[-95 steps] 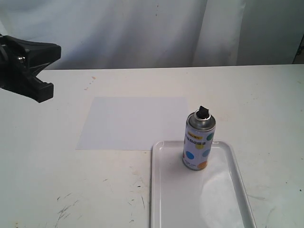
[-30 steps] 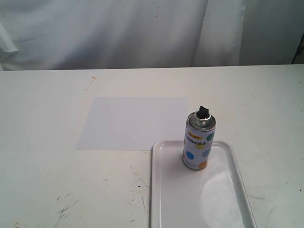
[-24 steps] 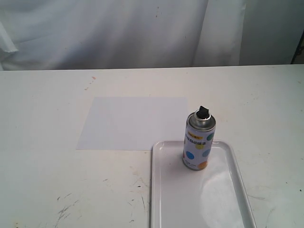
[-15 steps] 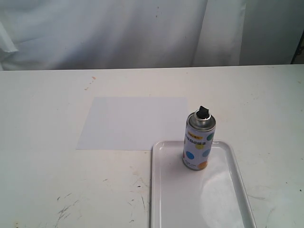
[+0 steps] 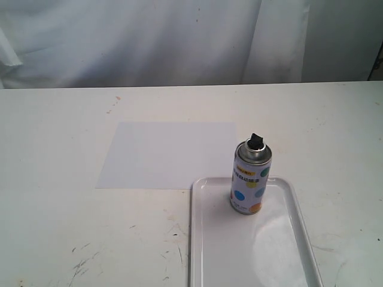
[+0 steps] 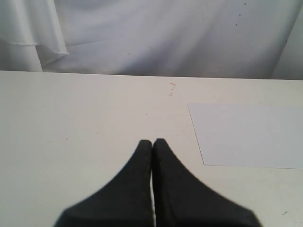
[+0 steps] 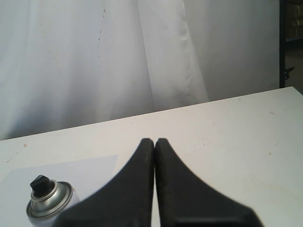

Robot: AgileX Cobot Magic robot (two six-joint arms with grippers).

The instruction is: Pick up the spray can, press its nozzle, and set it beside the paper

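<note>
The spray can (image 5: 251,179) stands upright on the tray (image 5: 195,239), right of the paper (image 5: 167,155) and seemingly nearer your right hand (image 7: 154,142), which is closed tight, holding nothing.

Left end effector (image 6: 152,142) and right end effector (image 7: 155,141), fingers together.

The spray can (image 5: 251,179) stands upright at the far end of the white tray (image 5: 239,257). Its white label is dotted blue, teal and orange below a silver shoulder. The black nozzle (image 5: 257,141) sits uncovered on top. The paper (image 5: 170,154), plain white, lies flat on the bench (image 5: 54,179) at the can's 10 o'clock, with its near right corner close to the can.
</note>
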